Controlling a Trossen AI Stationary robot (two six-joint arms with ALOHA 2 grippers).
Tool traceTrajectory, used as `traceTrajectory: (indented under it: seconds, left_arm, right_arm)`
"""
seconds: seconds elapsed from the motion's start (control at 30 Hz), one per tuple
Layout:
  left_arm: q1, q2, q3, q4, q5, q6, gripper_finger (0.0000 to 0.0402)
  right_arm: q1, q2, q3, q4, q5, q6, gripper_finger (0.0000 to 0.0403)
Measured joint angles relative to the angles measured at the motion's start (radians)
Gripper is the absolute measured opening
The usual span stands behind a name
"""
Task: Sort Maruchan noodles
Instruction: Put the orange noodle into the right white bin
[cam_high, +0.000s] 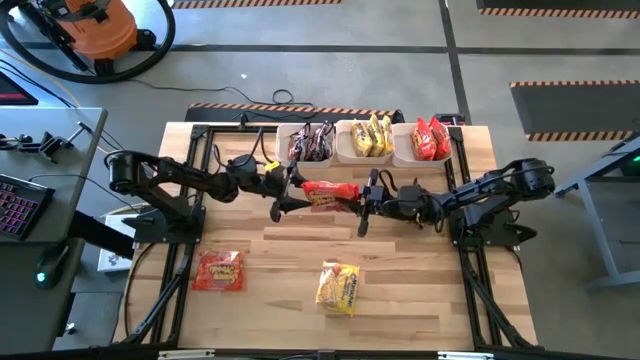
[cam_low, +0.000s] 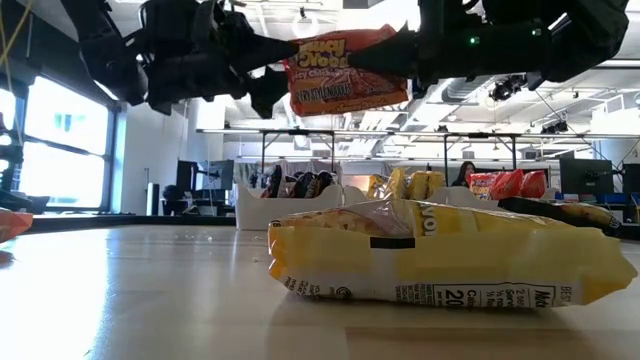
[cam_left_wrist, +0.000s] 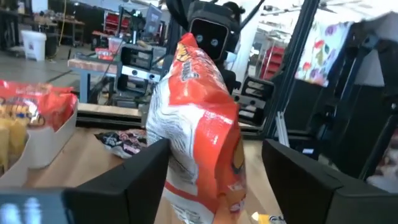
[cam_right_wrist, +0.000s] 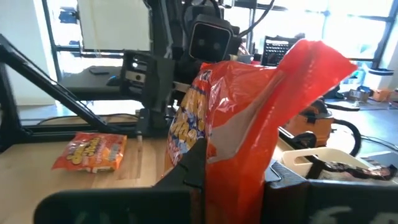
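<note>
Red noodle packet (cam_high: 330, 192) aloft mid-bench between arms, right end effector (cam_high: 366, 205) pinching one edge, left end effector (cam_high: 283, 198) spread beside the other; likely light, crinkly, slippery film over brittle noodles, best pinched at the seam.

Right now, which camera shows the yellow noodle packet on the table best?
The low view: the yellow packet fills the foreground, lying flat. The high view shows it small, near the table's front edge. The right wrist view misses it; the left shows, at most, a yellow scrap.
</note>
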Motion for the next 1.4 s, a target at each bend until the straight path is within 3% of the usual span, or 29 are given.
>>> traceTrajectory:
  seconds: [0.13,0.3,0.53,0.73,0.87,1.03,1.23,1.4]
  left_arm:
    - [-0.015,0.000,0.008,-0.005,-0.009,0.068,0.0209]
    - [-0.004,0.000,0.008,-0.005,-0.011,0.074,0.0124]
    - [0.034,0.000,0.007,-0.004,0.012,0.073,0.0017]
    - [0.048,0.000,0.007,-0.091,0.058,0.099,0.0006]
    - [0.040,0.000,0.006,-0.180,0.062,0.154,0.0006]
    - [0.029,0.000,0.005,-0.204,0.058,0.183,0.0007]
    - [0.020,0.000,0.005,-0.206,0.058,0.211,0.0007]
    - [0.019,0.000,0.005,-0.210,0.058,0.211,0.0007]
  right_arm:
    - [0.001,0.000,0.000,0.004,-0.009,0.010,0.0032]
    - [0.001,0.000,0.000,0.003,0.015,0.029,0.0044]
    - [0.000,-0.023,0.002,-0.095,0.043,0.109,0.0125]
    - [0.000,-0.223,0.002,-0.420,0.061,0.230,0.0221]
    - [-0.020,-0.362,0.075,-0.700,0.043,0.296,0.0262]
    - [-0.105,-0.335,0.308,-1.095,-0.129,0.381,0.0276]
    - [-0.186,-0.118,0.591,-1.362,-0.415,0.324,0.0277]
    - [-0.215,0.081,0.792,-1.539,-0.542,0.269,0.0277]
